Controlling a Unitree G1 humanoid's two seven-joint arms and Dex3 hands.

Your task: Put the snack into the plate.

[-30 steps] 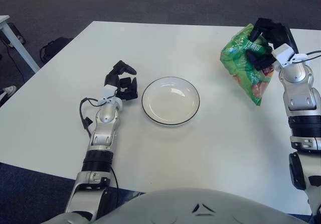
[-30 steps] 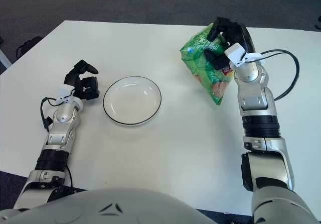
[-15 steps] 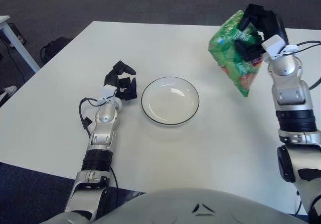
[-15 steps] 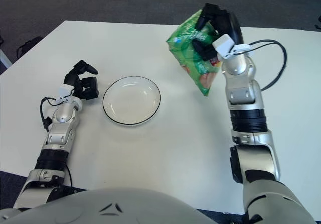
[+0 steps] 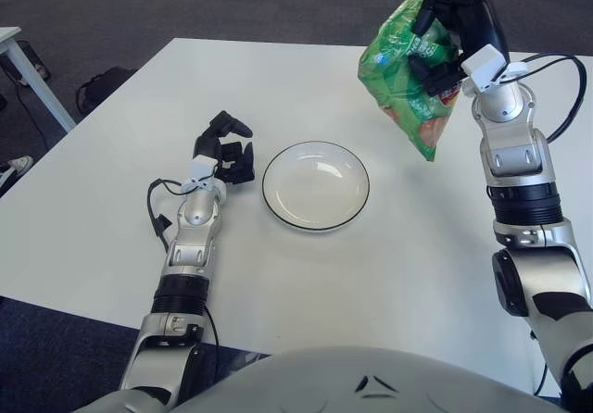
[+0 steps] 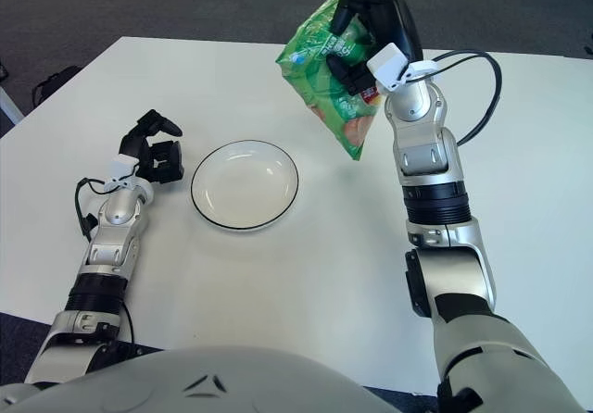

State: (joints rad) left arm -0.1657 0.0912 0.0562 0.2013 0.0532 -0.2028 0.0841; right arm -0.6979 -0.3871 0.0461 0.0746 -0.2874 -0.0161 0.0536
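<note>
Above the table, right hand [image 5: 451, 33] fingers pinching green snack bag [image 5: 404, 80], hanging below

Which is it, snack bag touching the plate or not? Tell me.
Apart. The left eye view shows the snack bag hanging from the right hand, with bare table between its lower tip and the plate.

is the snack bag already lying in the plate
No, the green snack bag hangs above the table in the right hand, off to the right of the plate, which holds nothing.
</note>
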